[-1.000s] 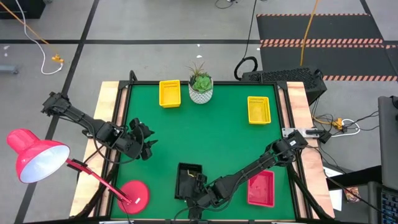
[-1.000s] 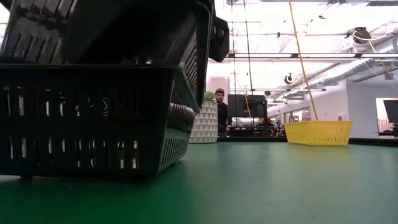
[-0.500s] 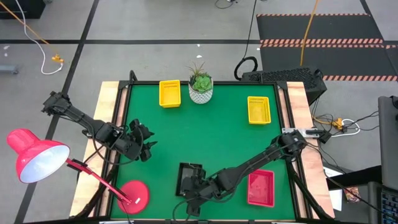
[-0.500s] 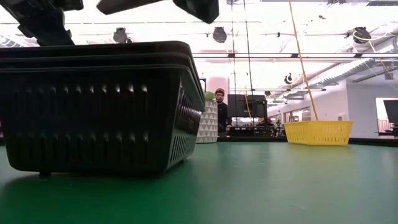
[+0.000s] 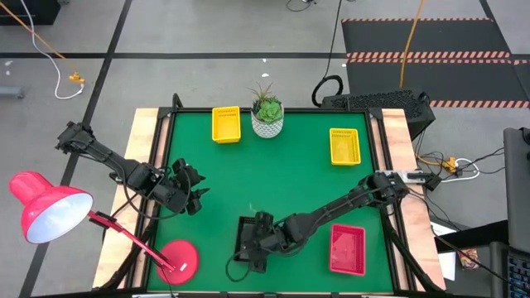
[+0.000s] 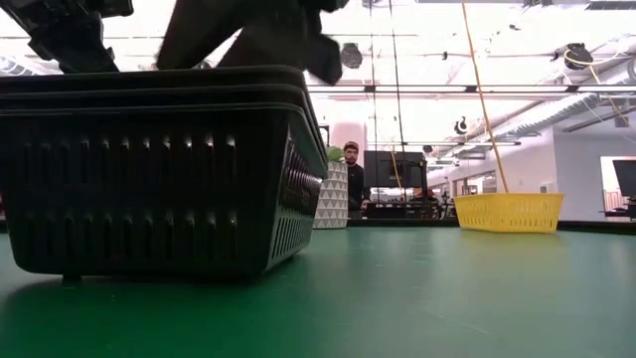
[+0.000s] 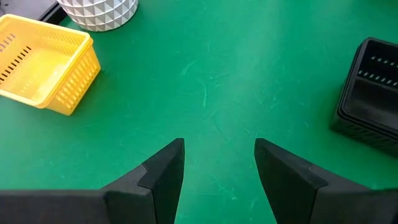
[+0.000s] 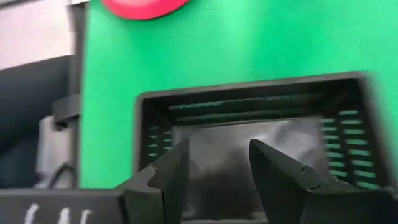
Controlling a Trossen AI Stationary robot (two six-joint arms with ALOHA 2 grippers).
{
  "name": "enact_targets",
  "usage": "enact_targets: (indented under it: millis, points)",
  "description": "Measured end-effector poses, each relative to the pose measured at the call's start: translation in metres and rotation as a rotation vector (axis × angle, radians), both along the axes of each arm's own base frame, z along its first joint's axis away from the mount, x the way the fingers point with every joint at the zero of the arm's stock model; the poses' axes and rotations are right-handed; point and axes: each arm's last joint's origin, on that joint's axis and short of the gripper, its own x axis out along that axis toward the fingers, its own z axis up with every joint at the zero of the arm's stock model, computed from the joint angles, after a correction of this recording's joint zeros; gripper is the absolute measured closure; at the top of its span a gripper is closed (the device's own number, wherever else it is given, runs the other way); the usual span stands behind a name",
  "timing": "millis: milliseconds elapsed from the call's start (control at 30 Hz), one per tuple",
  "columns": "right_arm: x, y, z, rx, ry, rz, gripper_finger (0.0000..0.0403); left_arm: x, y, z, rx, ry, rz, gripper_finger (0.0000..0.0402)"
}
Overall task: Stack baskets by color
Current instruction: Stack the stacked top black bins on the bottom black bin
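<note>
A stack of black baskets stands level on its bottom near the table's front edge. My right gripper hovers open just above its hollow inside, touching nothing that I can see. Two yellow baskets sit on the far part of the table. A red basket sits at the front right. My left gripper waits open over the left side of the table with nothing between its fingers.
A white ribbed plant pot stands at the far middle between the yellow baskets. A red lamp reaches over the table's left front corner, with its round base on the table. Bare green table lies in the middle.
My right gripper has opened and let go of a black basket that sat tilted on the black stack. That basket now sits level, nested in the stack. The gripper has then risen a little and gone toward the table's far edge.
</note>
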Motion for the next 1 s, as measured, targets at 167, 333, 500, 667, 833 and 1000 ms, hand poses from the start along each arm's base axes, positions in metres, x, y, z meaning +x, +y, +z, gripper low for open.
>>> enact_targets:
  millis: [167, 333, 500, 667, 833, 1000]
  points:
    - [-0.003, -0.01, -0.037, 0.065, 0.021, 0.031, 0.0257, 0.0, 0.0, 0.0, 0.0, 0.0, 0.0, 0.0204]
    - [-0.007, -0.034, -0.056, 0.017, 0.128, -0.009, 0.027, 0.0, 0.0, 0.0, 0.002, 0.0, 0.0, 0.0204]
    - [-0.008, -0.064, -0.061, -0.058, 0.234, -0.006, 0.0277, 0.0, 0.0, 0.0, 0.003, 0.0, 0.0, 0.0204]
    - [-0.011, -0.098, -0.064, -0.135, 0.349, 0.017, 0.0278, 0.0, 0.0, 0.0, 0.005, 0.003, 0.0, 0.0204]
    - [-0.021, -0.135, -0.066, -0.236, 0.52, 0.021, 0.0278, -0.003, 0.002, -0.002, 0.018, 0.034, 0.011, 0.0204]
    - [-0.03, -0.167, -0.068, -0.271, 0.658, 0.04, 0.0278, -0.006, 0.004, -0.004, 0.022, 0.062, 0.031, 0.0204]
